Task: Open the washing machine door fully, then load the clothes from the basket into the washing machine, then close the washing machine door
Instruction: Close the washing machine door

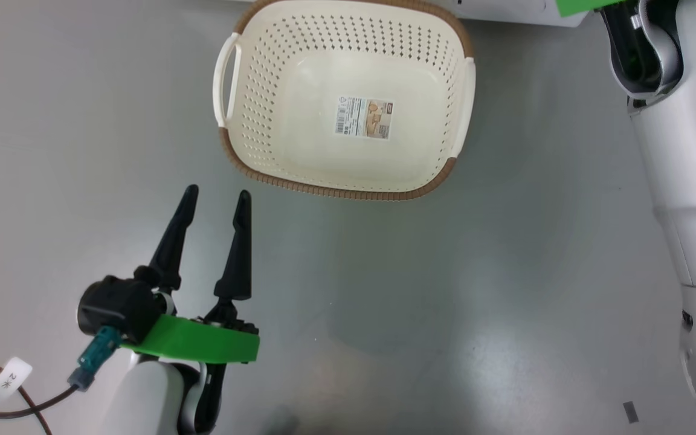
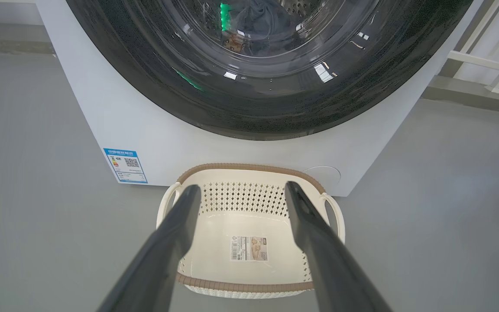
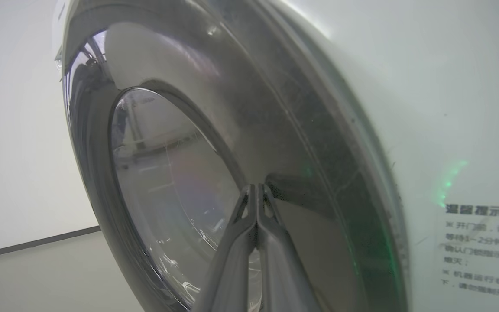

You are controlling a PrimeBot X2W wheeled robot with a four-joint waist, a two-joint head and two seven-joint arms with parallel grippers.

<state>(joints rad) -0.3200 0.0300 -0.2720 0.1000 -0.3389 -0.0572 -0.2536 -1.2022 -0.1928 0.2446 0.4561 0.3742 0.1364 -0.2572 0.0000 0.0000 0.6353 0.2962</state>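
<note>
The basket [image 1: 336,192] stands on the grey floor with nothing in it but its label. My left gripper [image 1: 217,194] hangs open just in front of it, fingers pointing at its near rim; the left wrist view has the basket [image 2: 249,167] between the open fingers of the left gripper [image 2: 243,187]. Behind it, the washing machine door [image 2: 275,112] lies flush against the washing machine [image 2: 154,147]. Bluish clothes [image 2: 258,21] show through the glass. My right gripper [image 3: 256,187] is shut and empty, tips at the black rim of the door [image 3: 284,130] beside a dark recess.
My right arm's pale forearm [image 1: 686,181] runs up the right side of the head view. A blue sticker [image 2: 126,165] sits low on the machine's front. A white railing [image 2: 487,60] stands to the machine's right. A tagged cable [image 1: 9,374] trails from my left wrist.
</note>
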